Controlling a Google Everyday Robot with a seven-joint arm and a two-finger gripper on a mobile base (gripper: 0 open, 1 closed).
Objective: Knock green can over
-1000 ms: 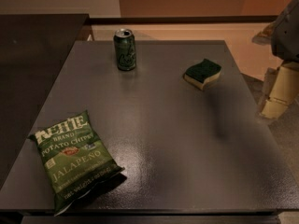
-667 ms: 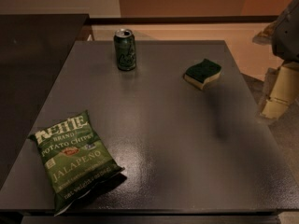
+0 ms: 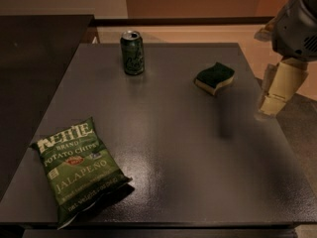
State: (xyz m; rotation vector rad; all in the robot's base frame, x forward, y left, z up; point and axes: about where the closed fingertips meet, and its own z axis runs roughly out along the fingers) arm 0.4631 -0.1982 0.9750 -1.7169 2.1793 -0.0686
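The green can [image 3: 132,52] stands upright at the far left of the dark table [image 3: 173,148]. It is small and dark green, with pale script and a silver top. My gripper [image 3: 273,105] hangs from the grey arm [image 3: 297,29] at the right side of the table, pointing down, well above the table's right edge. It is far to the right of the can and right of the sponge, and it touches neither.
A green-and-yellow sponge [image 3: 214,78] lies at the far right, between the gripper and the can. A green jalapeño chip bag [image 3: 77,170] lies at the near left. A dark counter [image 3: 34,58] borders the table's left side.
The gripper has moved a little to the left, toward the table. The can, sponge and chip bag have not moved.
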